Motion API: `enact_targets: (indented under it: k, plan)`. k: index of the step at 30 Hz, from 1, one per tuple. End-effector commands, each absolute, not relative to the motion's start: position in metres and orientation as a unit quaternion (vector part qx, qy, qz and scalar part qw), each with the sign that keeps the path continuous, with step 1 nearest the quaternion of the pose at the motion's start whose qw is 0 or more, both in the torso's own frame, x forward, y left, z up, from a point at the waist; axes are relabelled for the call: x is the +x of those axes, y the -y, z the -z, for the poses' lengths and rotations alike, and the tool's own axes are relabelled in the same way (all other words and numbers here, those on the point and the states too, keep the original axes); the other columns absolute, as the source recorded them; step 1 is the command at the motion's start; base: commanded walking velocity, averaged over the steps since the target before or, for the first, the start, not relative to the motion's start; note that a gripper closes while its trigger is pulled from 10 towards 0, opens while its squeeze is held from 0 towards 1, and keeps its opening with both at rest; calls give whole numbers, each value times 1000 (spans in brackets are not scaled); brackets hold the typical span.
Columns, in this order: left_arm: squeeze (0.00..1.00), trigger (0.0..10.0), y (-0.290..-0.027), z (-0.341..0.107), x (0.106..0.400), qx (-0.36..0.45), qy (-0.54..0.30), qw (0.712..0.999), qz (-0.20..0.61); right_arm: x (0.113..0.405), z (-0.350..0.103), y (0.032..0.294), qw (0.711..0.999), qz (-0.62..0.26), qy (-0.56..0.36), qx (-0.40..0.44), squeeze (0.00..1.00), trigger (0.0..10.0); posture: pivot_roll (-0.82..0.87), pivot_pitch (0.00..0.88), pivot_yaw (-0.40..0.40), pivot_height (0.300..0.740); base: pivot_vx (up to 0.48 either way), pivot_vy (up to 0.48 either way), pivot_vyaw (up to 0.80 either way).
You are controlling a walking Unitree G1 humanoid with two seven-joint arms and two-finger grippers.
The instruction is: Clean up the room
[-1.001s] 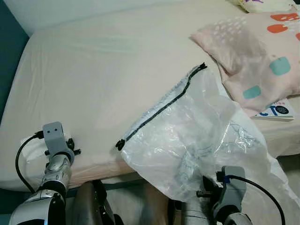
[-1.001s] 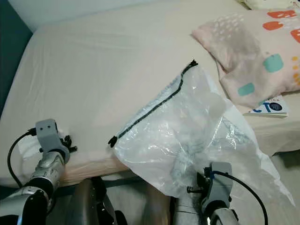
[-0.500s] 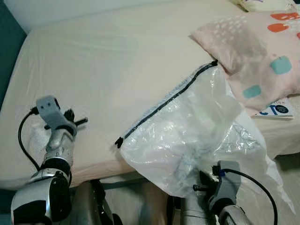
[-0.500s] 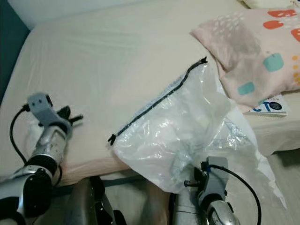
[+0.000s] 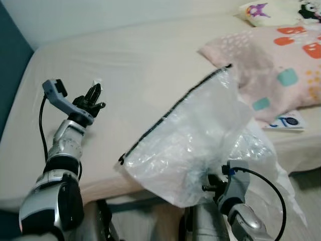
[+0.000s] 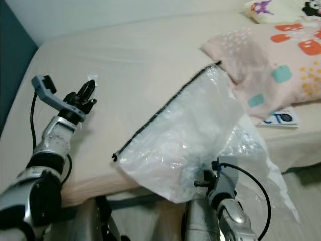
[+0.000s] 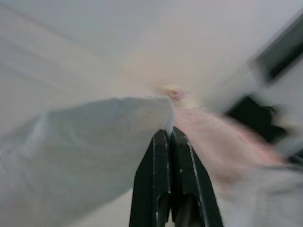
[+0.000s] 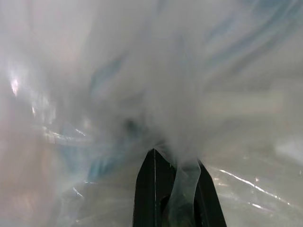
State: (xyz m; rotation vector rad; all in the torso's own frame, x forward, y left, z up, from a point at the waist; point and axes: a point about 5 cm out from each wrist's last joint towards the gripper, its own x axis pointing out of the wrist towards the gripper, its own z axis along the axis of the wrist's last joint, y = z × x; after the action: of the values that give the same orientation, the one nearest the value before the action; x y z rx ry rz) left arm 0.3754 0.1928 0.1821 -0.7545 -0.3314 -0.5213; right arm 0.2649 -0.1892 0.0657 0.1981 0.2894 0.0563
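Observation:
My left gripper (image 5: 93, 95) is raised over the cream bed (image 5: 145, 60), fingers shut. It pinches a thin white scrap (image 7: 94, 146), paper or film; I cannot tell which. The scrap's tip (image 5: 97, 82) pokes out above the fingertips. A large clear plastic bag (image 5: 200, 135) with a black drawstring rim (image 5: 175, 107) hangs over the bed's front edge. My right gripper (image 8: 174, 163) is shut on the bag's film. In the eye views the right wrist (image 5: 231, 185) sits in front of the bag, and the bag hides the fingers.
A pink pillow (image 5: 281, 65) with coloured shapes lies at the right of the bed. A book (image 5: 286, 122) pokes out under the pillow. A second printed pillow (image 5: 261, 10) lies at the far right corner. A teal wall (image 5: 10, 70) borders the bed's left side.
My left arm has lifted from the bed's front edge, up and forward over the mattress, taking the white scrap with it. The right gripper still holds the bag. The camera has shifted slightly.

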Motion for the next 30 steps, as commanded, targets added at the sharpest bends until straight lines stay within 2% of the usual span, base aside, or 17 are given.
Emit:
enact_targets:
  k: [1,7,9,13,15,18,22,30]
  plan:
    - [0,0,-189,-175,371,-395,159,863,272,279,-83,188,987,-32,-98,123,0,10000,-241,104,69,500,0,0,0]
    - [0,0,-174,-182,371,-410,179,849,282,291,-100,178,983,-64,-61,159,0,10000,-222,74,54,505,0,0,0]
    - [0,0,-172,-182,374,-407,181,853,270,297,-100,172,982,-75,-61,161,0,10000,-211,73,55,510,0,0,0]
    - [0,0,-179,-179,381,-406,176,881,171,315,-108,156,978,-114,-50,170,0,10000,-179,51,56,529,0,0,0]
    - [0,0,-181,-179,380,-403,176,883,164,318,-111,154,976,-119,-44,175,0,10000,-179,51,56,533,0,0,0]
    - [0,0,-189,-173,376,-394,174,892,139,327,-112,153,975,-122,-41,179,0,10000,-168,0,55,547,0,0,0]
    - [0,0,-196,-160,371,-384,161,902,113,334,-124,154,974,-129,-17,183,0,10000,-178,0,57,561,0,0,0]
    - [0,0,-184,-148,369,-355,138,918,110,345,-155,166,968,-136,43,207,0,10000,-178,0,55,594,0,0,0]
